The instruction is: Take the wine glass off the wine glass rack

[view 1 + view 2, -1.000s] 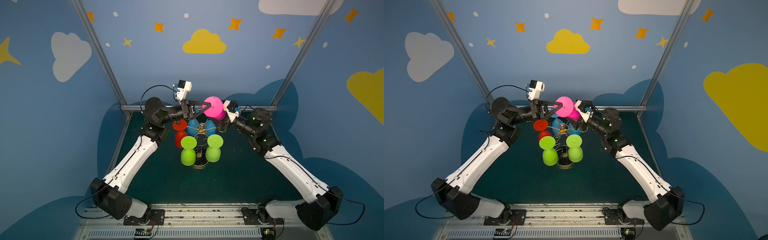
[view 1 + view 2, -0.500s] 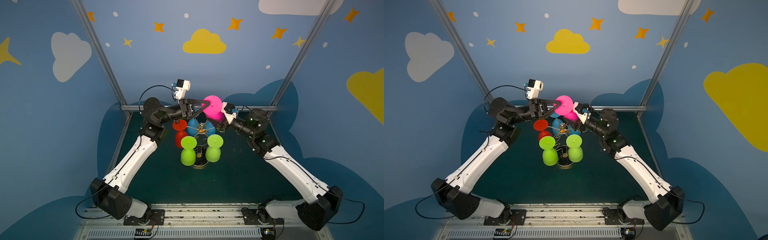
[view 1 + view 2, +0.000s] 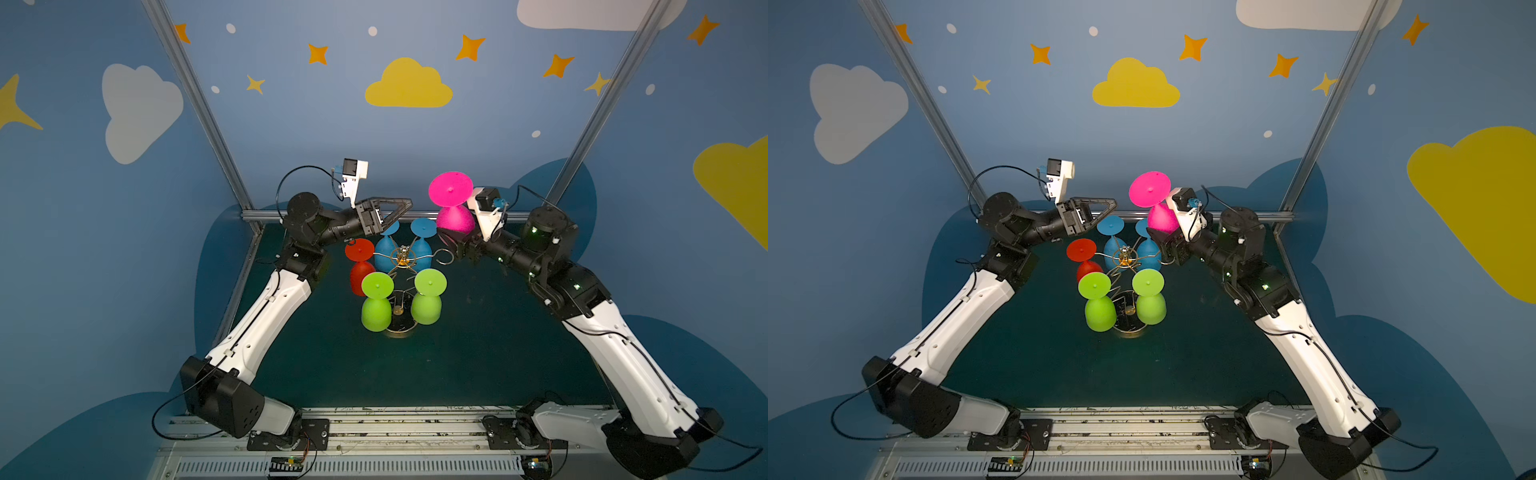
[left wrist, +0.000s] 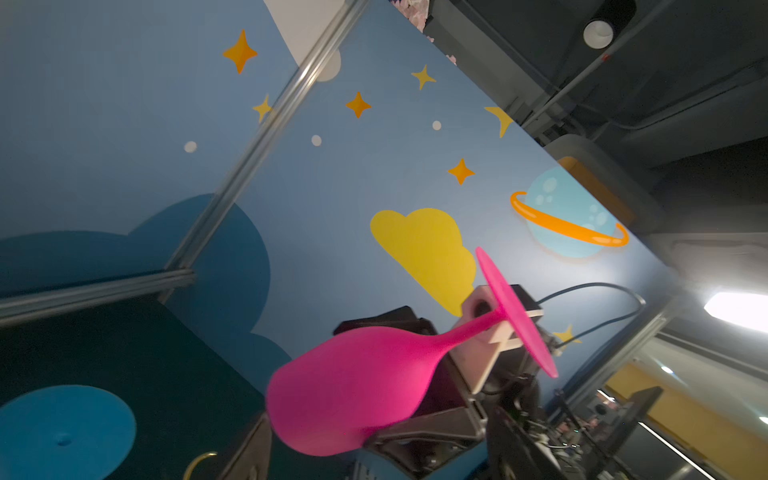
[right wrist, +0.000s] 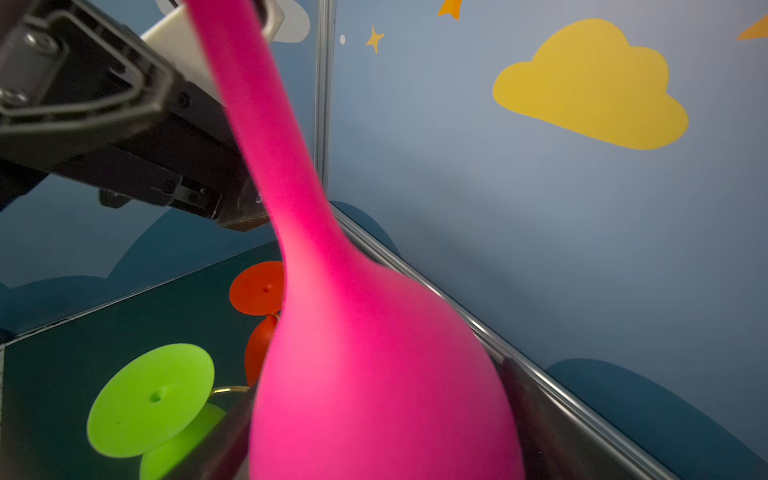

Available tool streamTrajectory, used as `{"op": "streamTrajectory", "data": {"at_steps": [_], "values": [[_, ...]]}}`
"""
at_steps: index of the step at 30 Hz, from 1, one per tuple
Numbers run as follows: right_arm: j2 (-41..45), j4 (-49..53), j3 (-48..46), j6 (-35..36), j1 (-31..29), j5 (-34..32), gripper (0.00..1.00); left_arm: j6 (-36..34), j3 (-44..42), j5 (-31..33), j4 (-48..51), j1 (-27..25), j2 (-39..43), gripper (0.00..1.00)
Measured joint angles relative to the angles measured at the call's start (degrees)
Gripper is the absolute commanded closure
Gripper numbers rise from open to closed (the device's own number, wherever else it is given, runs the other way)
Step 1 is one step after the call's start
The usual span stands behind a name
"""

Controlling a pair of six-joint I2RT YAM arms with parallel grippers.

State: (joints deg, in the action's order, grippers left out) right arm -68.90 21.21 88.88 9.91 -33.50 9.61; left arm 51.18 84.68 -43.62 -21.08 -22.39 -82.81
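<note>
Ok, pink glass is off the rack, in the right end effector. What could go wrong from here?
The right end effector grips the pink glass by its rounded bowl, foot tilted up; it could slip or tip out.
The bowl hangs close to the rack's empty hook and a blue glass; a low swing might snag or knock them.
The left end effector sits near the foot and could clip it.

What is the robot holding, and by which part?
The matte pink wine glass, upside down, gripped around its bowl by the right gripper; the left gripper holds nothing.
</note>
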Motion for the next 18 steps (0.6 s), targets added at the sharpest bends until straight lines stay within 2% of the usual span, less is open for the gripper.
{"op": "streamTrajectory", "data": {"at_steps": [3,9,12,18], "values": [[0.6,6.6,3.5,-1.6,0.0,-2.1,0.66,-12.0,-0.1,4.9,3.2,-1.3,0.1,0.23],[-0.9,17.2,7.6,-3.7,0.0,-4.9,0.69,-33.3,-3.7,14.8,1.7,-5.1,2.8,0.27],[-3.0,21.2,9.4,-4.0,0.0,-5.7,0.70,-41.6,-5.0,16.2,-0.9,-5.8,3.0,0.30],[-6.5,26.3,12.3,-4.8,0.0,-5.7,0.73,-52.7,-9.5,16.2,-6.1,-6.0,3.0,0.38]]}}
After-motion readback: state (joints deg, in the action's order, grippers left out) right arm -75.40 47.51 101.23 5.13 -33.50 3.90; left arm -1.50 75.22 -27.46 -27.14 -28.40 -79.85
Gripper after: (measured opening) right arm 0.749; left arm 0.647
